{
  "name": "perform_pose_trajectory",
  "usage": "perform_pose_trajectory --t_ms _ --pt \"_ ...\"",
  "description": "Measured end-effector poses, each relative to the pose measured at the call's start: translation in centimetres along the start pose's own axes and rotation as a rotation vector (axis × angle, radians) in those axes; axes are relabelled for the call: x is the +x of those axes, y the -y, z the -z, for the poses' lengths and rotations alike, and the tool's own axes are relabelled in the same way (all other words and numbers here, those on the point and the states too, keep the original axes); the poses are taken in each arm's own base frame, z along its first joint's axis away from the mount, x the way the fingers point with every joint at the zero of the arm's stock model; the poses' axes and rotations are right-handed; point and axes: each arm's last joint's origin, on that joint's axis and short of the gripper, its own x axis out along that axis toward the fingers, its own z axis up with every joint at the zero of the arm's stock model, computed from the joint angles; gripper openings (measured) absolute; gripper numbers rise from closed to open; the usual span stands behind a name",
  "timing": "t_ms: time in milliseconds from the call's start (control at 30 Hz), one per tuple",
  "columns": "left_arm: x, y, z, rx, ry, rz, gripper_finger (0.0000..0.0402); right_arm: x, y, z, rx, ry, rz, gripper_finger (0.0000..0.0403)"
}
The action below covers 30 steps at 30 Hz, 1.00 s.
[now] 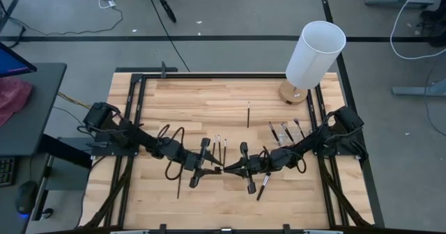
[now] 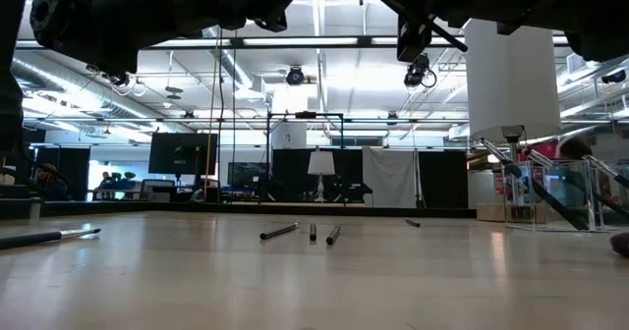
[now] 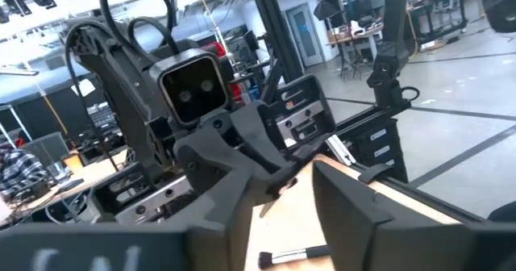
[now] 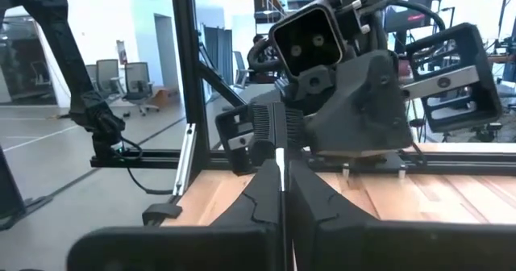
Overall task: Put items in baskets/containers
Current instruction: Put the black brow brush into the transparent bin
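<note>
Above the middle of the wooden table (image 1: 209,102), the right gripper (image 1: 228,168) is pinching a thin brush (image 4: 280,170) between pressed-together fingers. Facing it, the left gripper (image 1: 214,166) is holding its fingers (image 3: 355,214) spread apart. No writing is showing clearly enough to read.

Bright overhead light, soft shadows, blurred foregrounds

Robotics lab: exposed ceiling ducts (image 2: 59,70), office chairs (image 4: 109,77), workbenches.

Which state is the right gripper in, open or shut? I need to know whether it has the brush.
Shut on a brush: the right gripper has both fingers pressed together around its thin shaft.
</note>
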Motion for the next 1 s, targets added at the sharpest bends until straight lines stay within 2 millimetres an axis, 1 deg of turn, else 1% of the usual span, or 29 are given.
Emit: perform_pose_trajectory --t_ms 200,267,300,500,700,867,1000 --pt "0.0 0.1 0.0 -0.006 0.005 0.02 0.0042 0.0 0.0 0.0 -0.001 -0.001 -0.001 0.0007" --pt "0.0 0.1 0.0 -0.006 0.004 0.018 0.0018 0.0 0.0 0.0 0.0 -0.003 -0.003 0.0007" --pt "0.0 0.1 0.0 -0.006 0.005 0.019 0.0013 0.0 0.0 0.0 0.002 -0.006 -0.002 0.0007" --pt "0.0 0.2 0.2 -0.015 -0.01 0.031 0.0024 0.0 0.0 0.3 0.017 -0.04 0.002 0.0017" --pt "0.0 -0.1 0.4 -0.037 -0.018 0.043 0.001 0.0 0.1 0.7 0.047 -0.082 0.007 0.0039" --pt "0.0 -0.4 0.8 -0.068 -0.038 0.066 0.0013 -0.1 0.5 1.7 0.111 -0.189 0.072 0.0062" --pt "-0.1 -0.7 1.4 -0.132 -0.089 0.061 0.0012 -0.6 1.1 2.0 0.145 -0.325 0.118 0.0098"
